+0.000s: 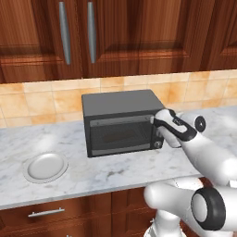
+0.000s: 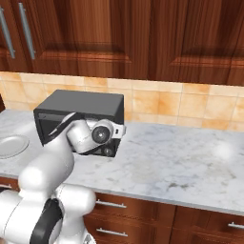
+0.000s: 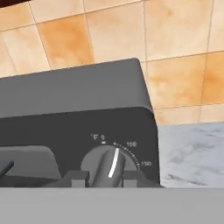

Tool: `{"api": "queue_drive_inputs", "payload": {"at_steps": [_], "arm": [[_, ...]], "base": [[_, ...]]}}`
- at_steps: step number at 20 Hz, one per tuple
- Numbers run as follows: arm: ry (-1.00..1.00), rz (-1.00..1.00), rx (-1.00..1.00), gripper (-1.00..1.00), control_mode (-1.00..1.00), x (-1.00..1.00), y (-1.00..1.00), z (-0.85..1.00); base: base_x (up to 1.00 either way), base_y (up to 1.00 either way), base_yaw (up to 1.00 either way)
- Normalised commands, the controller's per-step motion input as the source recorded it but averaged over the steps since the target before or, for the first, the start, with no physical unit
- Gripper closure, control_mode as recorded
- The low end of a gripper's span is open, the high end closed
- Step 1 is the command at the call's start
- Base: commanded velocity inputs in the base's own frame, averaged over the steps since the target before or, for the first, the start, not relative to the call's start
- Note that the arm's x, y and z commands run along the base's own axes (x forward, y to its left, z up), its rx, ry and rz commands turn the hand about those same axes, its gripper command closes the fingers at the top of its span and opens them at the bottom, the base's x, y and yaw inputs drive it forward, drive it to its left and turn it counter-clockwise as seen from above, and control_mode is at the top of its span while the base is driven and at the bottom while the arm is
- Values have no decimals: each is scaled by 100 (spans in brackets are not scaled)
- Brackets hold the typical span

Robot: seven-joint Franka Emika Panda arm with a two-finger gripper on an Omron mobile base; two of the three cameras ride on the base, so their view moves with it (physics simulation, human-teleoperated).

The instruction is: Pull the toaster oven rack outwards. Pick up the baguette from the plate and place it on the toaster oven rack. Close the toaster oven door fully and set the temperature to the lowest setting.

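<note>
two dark fingertips (image 3: 79, 178) of the gripper (image 3: 101, 177) sit at 6 o'clock in the hand view, one on each side of the temperature knob (image 3: 107, 164), with the knob's ridge between them; the jaws stand narrowly apart around the knob, and actual contact cannot be confirmed. the knob carries a white pointer line aimed toward 1 o'clock, between the "0" mark and the "100" mark on a printed scale that also reads "°f" and "150". the knob sits on the right-hand control panel of the toaster oven (image 1: 121, 121), a dark grey box standing on the marble counter (image 1: 115, 171) against the tan tile backsplash (image 1: 51, 99). in the left base view the toaster oven door (image 1: 119, 134) stands upright and flush with the oven front, its silver bar handle along the upper edge; through the tinted glass the interior is too dim to identify contents. the white arm (image 1: 203, 152) rises from 5 o'clock and its hand covers the upper part of the knob column, with one lower knob (image 1: 158, 144) visible below it. the plate (image 1: 45, 167) lies on the counter at 8 o'clock from the oven, well apart from it, bare white surface showing. wooden cabinets (image 1: 115, 32) hang above at 12 o'clock, and drawers (image 2: 143, 214) run under the counter edge.
</note>
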Motion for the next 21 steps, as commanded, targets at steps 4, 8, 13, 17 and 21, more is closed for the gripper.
{"api": "queue_drive_inputs", "payload": {"at_steps": [4, 8, 13, 17, 21], "arm": [[-24, 47, -61, 100, -100, 6, 0, -36], [-26, 48, -60, 100, -100, 6, 0, -37], [-24, 47, -60, 100, -100, 10, 0, -43], [-20, 46, -65, 100, -100, 13, 0, -50], [-20, 44, -64, 100, -100, 6, 0, -38]], "base": [[0, 0, 0], [0, 0, 0], [0, 0, 0], [0, 0, 0], [0, 0, 0]]}}
